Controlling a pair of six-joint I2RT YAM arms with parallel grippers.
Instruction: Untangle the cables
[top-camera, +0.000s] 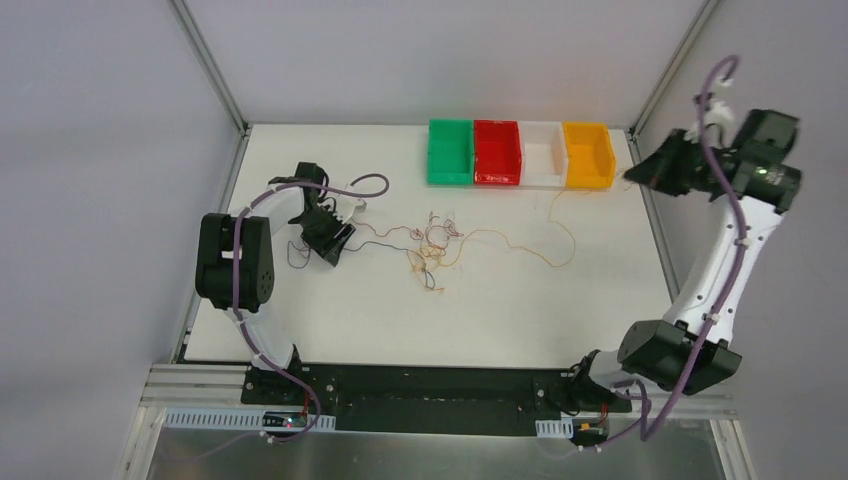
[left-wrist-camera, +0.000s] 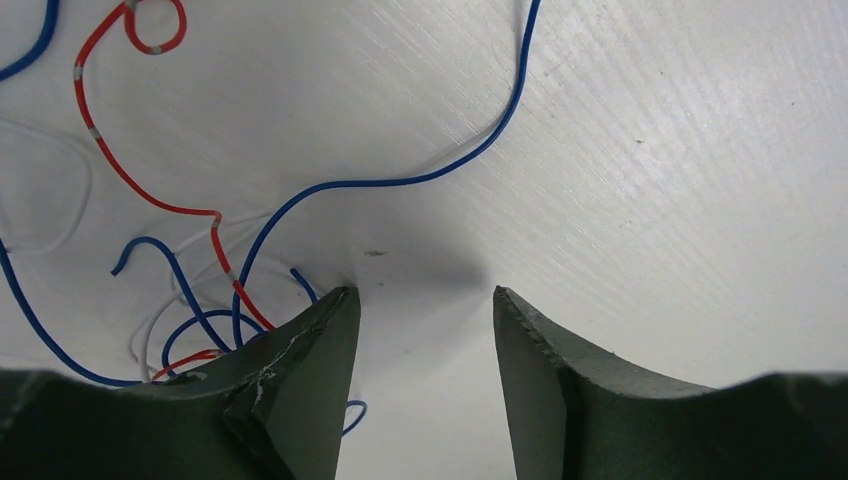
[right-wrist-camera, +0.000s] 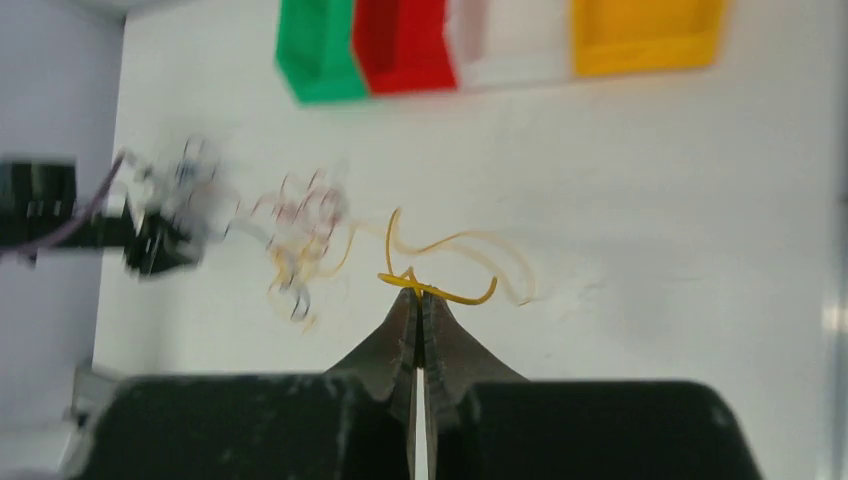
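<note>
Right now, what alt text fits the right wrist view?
The right gripper, shut, pinches an orange-yellow cable above the white table. Beyond lie the tangled cables, the blurred left gripper, and a row of four bins, green to orange, along the far edge.

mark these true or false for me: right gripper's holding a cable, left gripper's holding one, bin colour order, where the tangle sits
1. The right gripper is shut on an orange-yellow cable. True.
2. The left gripper is clamped on a blue cable. False: its jaws stand open over bare table with nothing between them. The blue cable and a red cable lie beside one finger.
3. In the top view, the bins run left to right: green bin, red bin, white bin, orange bin. True.
4. The tangle lies at the near edge, against the arm bases. False: it lies mid-table, on the near side of the bins.
</note>
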